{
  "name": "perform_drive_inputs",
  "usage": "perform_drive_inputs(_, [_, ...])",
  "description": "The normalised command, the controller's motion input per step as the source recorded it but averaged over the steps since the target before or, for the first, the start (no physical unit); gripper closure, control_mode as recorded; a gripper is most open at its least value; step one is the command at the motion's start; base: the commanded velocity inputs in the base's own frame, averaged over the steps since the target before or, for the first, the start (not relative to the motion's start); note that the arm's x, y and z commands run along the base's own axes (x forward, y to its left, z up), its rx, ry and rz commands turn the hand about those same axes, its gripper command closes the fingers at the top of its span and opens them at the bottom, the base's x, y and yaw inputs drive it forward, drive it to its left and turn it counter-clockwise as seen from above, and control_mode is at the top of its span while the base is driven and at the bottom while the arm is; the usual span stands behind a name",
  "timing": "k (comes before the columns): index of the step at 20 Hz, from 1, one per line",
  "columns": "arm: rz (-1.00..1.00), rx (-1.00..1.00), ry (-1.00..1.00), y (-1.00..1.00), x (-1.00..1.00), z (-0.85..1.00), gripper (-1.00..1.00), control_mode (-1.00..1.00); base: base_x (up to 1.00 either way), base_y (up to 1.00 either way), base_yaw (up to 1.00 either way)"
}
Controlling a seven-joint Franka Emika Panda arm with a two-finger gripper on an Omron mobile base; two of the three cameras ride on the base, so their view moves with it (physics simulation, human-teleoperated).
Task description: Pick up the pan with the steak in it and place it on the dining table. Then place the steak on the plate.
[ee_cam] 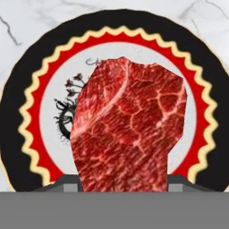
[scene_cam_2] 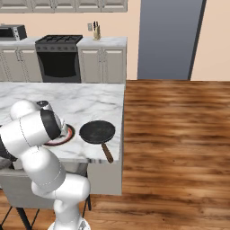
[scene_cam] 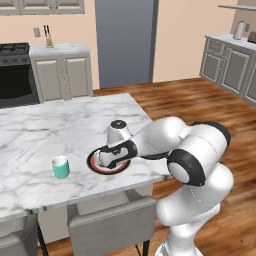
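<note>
**Entry: steak over plate, release pending**

**Left base view.** I see the gripper [scene_cam: 111, 159] low over the plate [scene_cam: 95, 165], which lies on the dining table [scene_cam: 40, 130] near its front edge. The hand covers most of the plate; a red and dark arc of rim shows on its near side. A teal mug [scene_cam: 61, 167] stands on the marble just beside the plate, apart from it. I cannot make out whether it holds anything. A grey stool [scene_cam: 112, 225] sits below the table edge.

**Right base view.** The pan [scene_cam_2: 97, 132] rests on the dining table near its corner, handle pointing off the front edge. Its black bowl is empty. The plate [scene_cam_2: 63, 138] lies next to it, partly behind my arm. From this I judge the pan placement done and the second step in hand.

**Hand view.** The steak [ee_cam: 129, 129] hangs between the finger tips, which pinch it at its lower end. Behind it lies the plate [ee_cam: 40, 89]: black outer band, cream zigzag, red ring, pale centre with a dark drawing. The plate carries nothing that I can see. I cannot tell whether the meat touches the plate or hangs just above it.

**Next move, as I judge it.** Lower until the meat rests near the plate's centre, spread the fingers, then lift straight up so the steak doesn't drag off the rim.
</note>
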Motion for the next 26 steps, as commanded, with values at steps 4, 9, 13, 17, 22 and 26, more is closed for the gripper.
perform_drive_inputs(4, [0.0,0.0,0.0,0.0,0.01,0.02,-1.0,-1.0,0.0,0.0,0.0])
perform_drive_inputs(9, [-0.03,0.01,0.0,0.0,0.0,0.22,-1.0,-1.0,0.0,0.0,0.0])
perform_drive_inputs(13, [-0.02,0.04,0.0,0.0,0.02,0.43,-1.0,-1.0,0.0,0.0,0.0])
perform_drive_inputs(17, [0.0,0.04,0.0,0.0,-0.2,0.6,-1.0,-1.0,0.0,0.0,0.0])
perform_drive_inputs(22, [0.02,0.06,-0.11,-0.07,-0.59,0.64,-1.0,-1.0,0.0,0.0,0.0])
perform_drive_inputs(26, [0.06,0.05,-0.31,-0.07,-0.65,0.65,-1.0,-1.0,0.0,0.0,0.0])
